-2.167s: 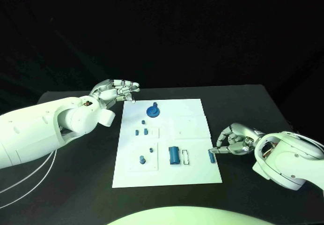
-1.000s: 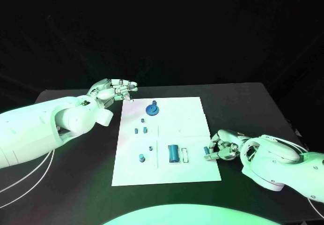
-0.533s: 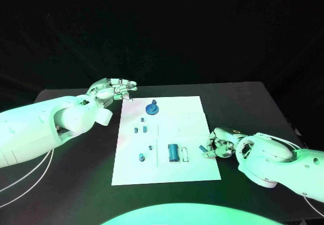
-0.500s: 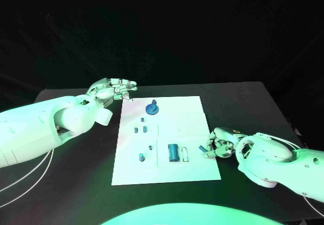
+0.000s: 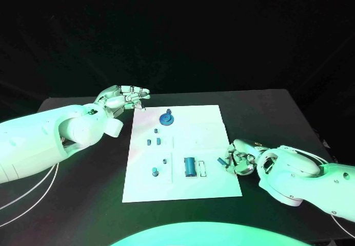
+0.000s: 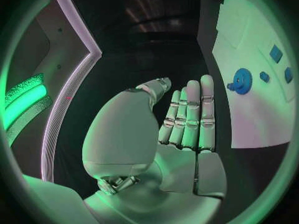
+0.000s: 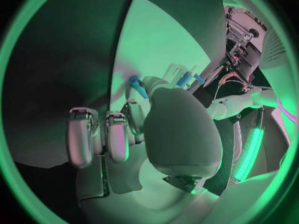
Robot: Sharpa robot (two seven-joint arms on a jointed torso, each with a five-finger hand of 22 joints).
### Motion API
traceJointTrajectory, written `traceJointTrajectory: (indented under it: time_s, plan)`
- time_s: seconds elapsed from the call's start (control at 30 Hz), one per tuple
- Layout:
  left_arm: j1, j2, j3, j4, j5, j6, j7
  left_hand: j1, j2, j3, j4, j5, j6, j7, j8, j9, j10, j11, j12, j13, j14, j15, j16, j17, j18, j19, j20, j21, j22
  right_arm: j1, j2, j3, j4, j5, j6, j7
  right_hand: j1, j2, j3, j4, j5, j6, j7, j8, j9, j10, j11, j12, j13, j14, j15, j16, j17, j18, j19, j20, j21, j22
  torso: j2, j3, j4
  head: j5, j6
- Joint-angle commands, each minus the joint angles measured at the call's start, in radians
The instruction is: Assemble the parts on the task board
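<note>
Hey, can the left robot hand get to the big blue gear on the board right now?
Probably yes. The left robot hand hovers open just off the board's far left corner, and the gear lies close by with bare board between them. The right robot hand is busy at the opposite edge, pinching a small blue part.

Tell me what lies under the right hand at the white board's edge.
The right hand pinches a small blue peg over the edge of the white task board. Whatever lies beneath its palm is covered.

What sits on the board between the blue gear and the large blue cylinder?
In the head view, only bare white board lies directly between the gear and the cylinder.
</note>
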Motion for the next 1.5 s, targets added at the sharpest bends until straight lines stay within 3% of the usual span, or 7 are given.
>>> traceJointTrajectory:
  time_s: [0.03, 0.23, 0.47, 1.07, 1.2, 1.5]
  plan:
    - [0.001, 0.000, 0.001, 0.003, 0.005, 0.012, 0.004, -0.001, 0.009, -0.002, 0.005, 0.001, -0.007, 0.009, 0.006, 0.001, -0.006, 0.003, 0.005, -0.001, -0.005, 0.001, -0.001, -0.001, 0.014, 0.000, 0.004, -0.006, -0.001, -0.005, -0.004, -0.007, 0.013, 0.099, -0.017, -0.027, -0.072, -0.007, 0.264, -0.253, 0.005, -0.010, -0.003, 0.010, -0.003, 0.007, 0.003, 0.004, 0.059, 0.086, -0.002, 0.003, 0.181, -0.009, 0.073, -0.002, 0.008, 0.235, 0.000, -0.0004, 0.0002, 0.001, -0.002]
    - [0.001, 0.001, 0.001, 0.003, 0.005, 0.011, 0.004, -0.001, 0.010, -0.002, 0.007, 0.001, -0.008, 0.009, 0.006, 0.001, -0.007, 0.003, 0.007, -0.001, -0.006, 0.001, 0.000, -0.001, 0.014, 0.001, 0.004, -0.008, -0.002, 0.012, -0.009, -0.007, 0.054, 0.193, -0.058, -0.010, -0.104, -0.005, 0.284, -0.272, 0.011, -0.013, -0.002, 0.013, 0.003, 0.009, 0.002, 0.006, 0.061, 0.087, -0.001, 0.004, 0.182, -0.010, 0.074, -0.003, 0.013, 0.237, 0.000, -0.0011, -0.0001, 0.000, -0.001]
    - [0.001, 0.002, 0.001, 0.003, 0.005, 0.011, 0.003, -0.001, 0.010, -0.002, 0.007, 0.001, -0.008, 0.009, 0.006, 0.001, -0.007, 0.003, 0.007, -0.001, -0.006, 0.001, 0.000, -0.001, 0.014, 0.001, 0.004, -0.008, -0.002, 0.020, 0.004, -0.006, 0.072, 0.273, -0.073, 0.004, -0.148, -0.005, 0.293, -0.285, 0.010, -0.015, -0.003, 0.012, 0.008, 0.012, 0.002, 0.013, 0.066, 0.088, -0.001, 0.005, 0.186, -0.011, 0.076, -0.002, 0.018, 0.238, 0.000, -0.0005, -0.0007, 0.001, -0.003]
    - [0.001, 0.004, 0.001, 0.003, 0.005, 0.014, 0.003, 0.000, 0.011, -0.001, 0.008, 0.001, -0.008, 0.009, 0.007, 0.001, -0.008, 0.003, 0.008, -0.002, -0.006, 0.001, 0.000, -0.001, 0.014, 0.001, 0.004, -0.009, -0.003, 0.007, 0.090, -0.007, 0.044, 0.360, -0.076, 0.013, -0.256, -0.007, 0.275, -0.272, 0.015, -0.008, -0.002, -0.003, 0.002, 0.013, 0.003, 0.018, 0.072, 0.088, 0.000, 0.005, 0.186, -0.009, 0.074, -0.001, 0.011, 0.236, 0.001, 0.0003, 0.0007, 0.003, -0.009]
    - [0.001, 0.004, 0.001, 0.002, 0.005, 0.014, 0.003, 0.000, 0.011, -0.001, 0.008, 0.001, -0.008, 0.009, 0.007, 0.001, -0.008, 0.003, 0.008, -0.002, -0.006, 0.001, 0.000, -0.001, 0.014, 0.001, 0.004, -0.009, -0.003, 0.005, 0.101, -0.006, 0.037, 0.363, -0.073, 0.013, -0.285, -0.007, 0.259, -0.267, 0.049, -0.003, -0.002, -0.007, 0.000, 0.014, 0.003, 0.020, 0.074, 0.088, 0.000, 0.005, 0.187, -0.010, 0.074, -0.001, 0.012, 0.236, 0.000, 0.0001, 0.0000, 0.004, -0.010]
    - [0.001, 0.004, 0.001, 0.003, 0.006, 0.016, 0.001, -0.001, 0.012, -0.001, 0.010, 0.001, -0.008, 0.009, 0.008, 0.001, -0.009, 0.003, 0.009, -0.002, -0.006, 0.001, 0.000, -0.001, 0.014, 0.002, 0.004, -0.010, -0.004, 0.004, 0.113, -0.006, 0.022, 0.359, -0.057, 0.010, -0.326, 0.002, 0.239, -0.248, 0.053, 0.001, 0.000, -0.015, -0.004, 0.014, 0.005, 0.022, 0.076, 0.088, 0.002, 0.006, 0.187, -0.010, 0.074, 0.000, 0.012, 0.236, 0.000, -0.0004, 0.0000, 0.008, -0.012]
